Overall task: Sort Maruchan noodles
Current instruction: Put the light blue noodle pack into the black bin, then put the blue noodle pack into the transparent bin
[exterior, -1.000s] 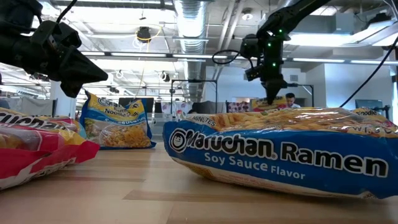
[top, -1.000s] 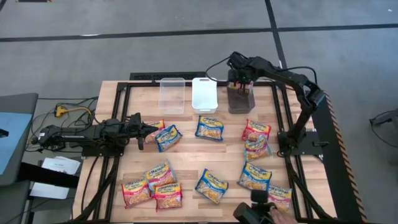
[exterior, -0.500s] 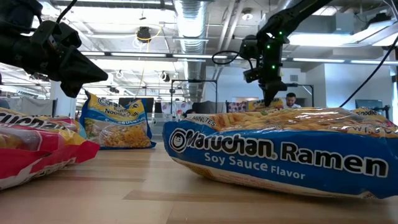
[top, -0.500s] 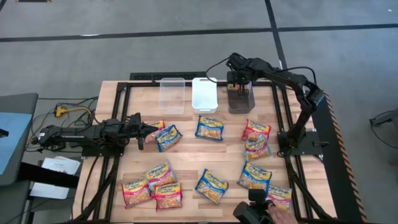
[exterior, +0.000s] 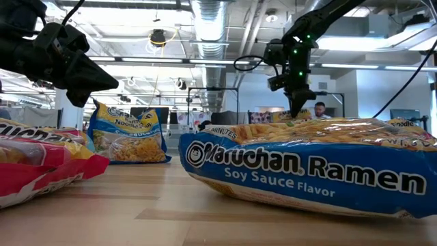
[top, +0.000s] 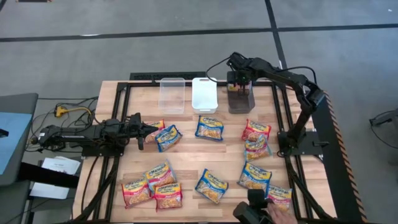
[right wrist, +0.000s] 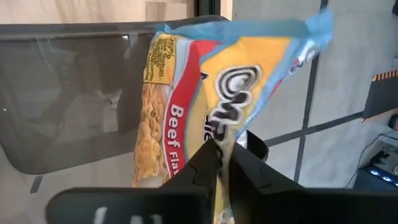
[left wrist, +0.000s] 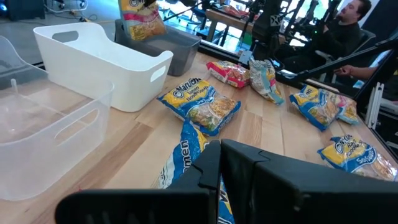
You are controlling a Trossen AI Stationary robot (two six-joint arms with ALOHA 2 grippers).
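In the upper middle of the high view, the right gripper (top: 239, 86) is hanging over the dark grey rectangular plastic bin (top: 241, 101), with its two dark fingers (right wrist: 217, 163) starting to open on the edge of a crinkly yellow-pictured ramen packet with red and light-blue trim (right wrist: 205, 106), whose label is reading "Beef". In the right wrist view that packet is dangling upright in front of the bin's grey wall (right wrist: 68, 93). To the left of the grey bin in the high view are sitting a white rectangular plastic bin (top: 204, 94) and a clear rectangular plastic bin (top: 172, 94), side by side along the upper edge of the light wooden table (top: 186, 155). The left gripper (top: 151, 129) is waiting at the left middle of the frame, held well above the table near a blue-trimmed ramen packet (top: 168, 137); its fingers are looking closed together with nothing between them. The remaining yellow ramen packets are lying spread over the table: a blue one at centre (top: 209, 127), red and blue ones overlapping at right of centre (top: 256, 132), a cluster of red-trimmed ones at lower left (top: 152, 185), and more along the lower edge (top: 211, 185). In the low view a large blue "Soy Sauce Flavor" packet (exterior: 307, 167) is filling the foreground.
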